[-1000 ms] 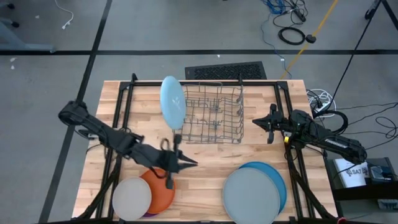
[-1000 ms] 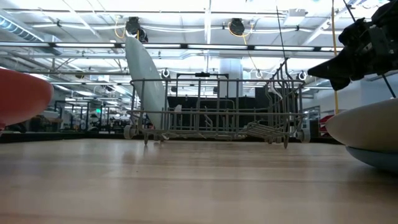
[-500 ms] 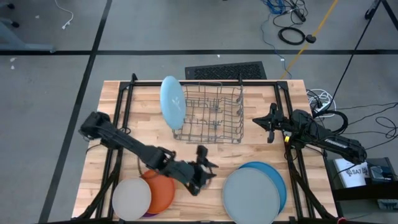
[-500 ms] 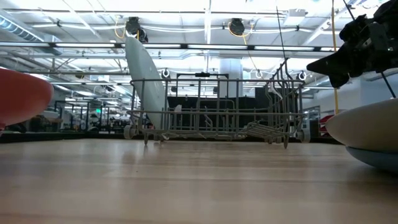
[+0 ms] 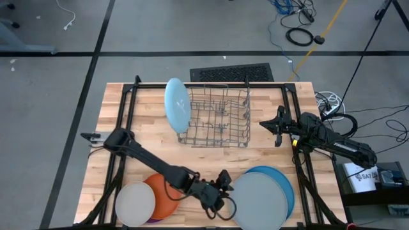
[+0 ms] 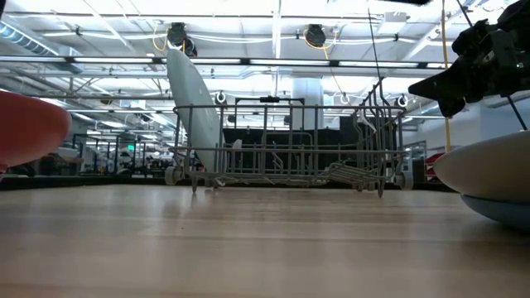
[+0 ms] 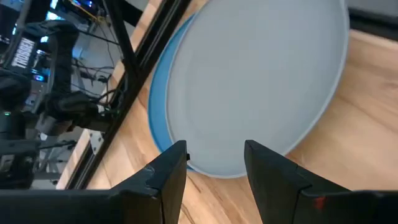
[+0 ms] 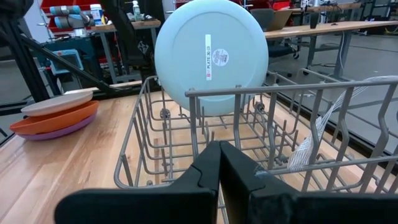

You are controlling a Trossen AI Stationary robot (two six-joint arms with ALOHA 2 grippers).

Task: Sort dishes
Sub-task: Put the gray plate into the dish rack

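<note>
Plates wait in two stacks on a wooden table [image 5: 147, 121], seen from above. A pale grey plate [image 5: 259, 201] lies on a darker blue plate [image 5: 285, 185] at the near right; an off-white plate [image 5: 135, 204] tops an orange plate [image 5: 167, 199] at the near left. A light blue plate [image 5: 176, 105] stands on edge at the left end of a grey wire dish rack [image 5: 220, 118], propped so it stays upright.

The left tool [image 5: 225, 190] reaches high over the table toward the grey plate's rim, fingers apart and holding nothing, probably lining up a grasp. Its wrist view shows what the overhead cannot: the two fingers [image 7: 166, 176] frame the grey plate's edge, blue peeking beneath.

The right tool [image 8: 219, 163] waits just beside the rack's right end, pinched closed and empty. Its wrist view reveals a purple plate [image 8: 46, 133] under the orange one.
</note>
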